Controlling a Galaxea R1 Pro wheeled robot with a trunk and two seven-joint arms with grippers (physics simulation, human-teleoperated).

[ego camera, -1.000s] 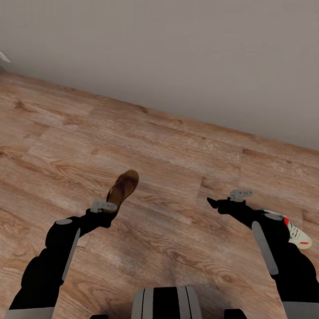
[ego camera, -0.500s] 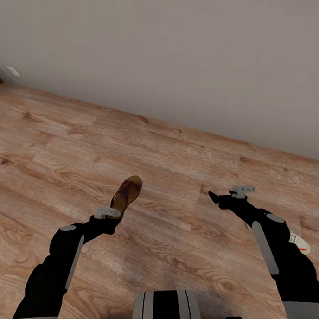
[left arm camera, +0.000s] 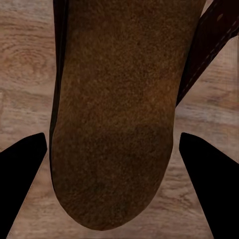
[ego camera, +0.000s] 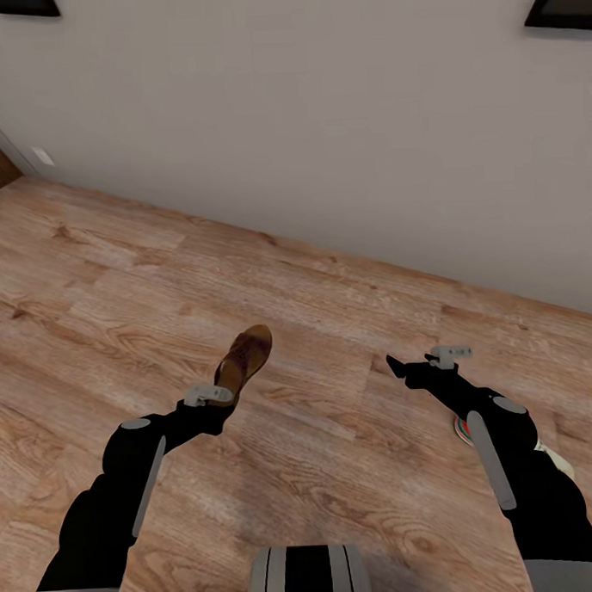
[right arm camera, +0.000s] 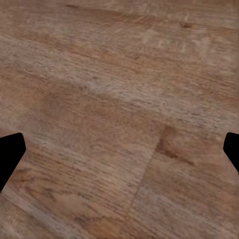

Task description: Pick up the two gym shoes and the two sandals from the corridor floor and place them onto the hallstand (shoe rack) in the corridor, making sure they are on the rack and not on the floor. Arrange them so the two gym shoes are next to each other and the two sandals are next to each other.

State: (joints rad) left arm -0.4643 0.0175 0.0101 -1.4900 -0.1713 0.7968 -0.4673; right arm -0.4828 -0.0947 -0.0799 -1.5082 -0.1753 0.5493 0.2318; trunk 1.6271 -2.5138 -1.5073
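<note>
Left pincer [left arm camera: 114, 149] pinches a brown sandal [ego camera: 244, 360] between its fingers — lifted clear of the corridor floor [ego camera: 332, 329] for carrying; right pincer [right arm camera: 119, 149] spread, empty.

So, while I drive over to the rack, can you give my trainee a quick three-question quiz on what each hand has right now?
1. True or false: the right hand grips a gym shoe.
2. What sits between the fingers of the left hand? A: a sandal. B: a gym shoe. C: nothing.
3. Fill in: the gym shoe lies on the ___, partly hidden by the right arm.

Key: 1 false, that hand is open over bare floor. 2 A. 3 floor.
</note>
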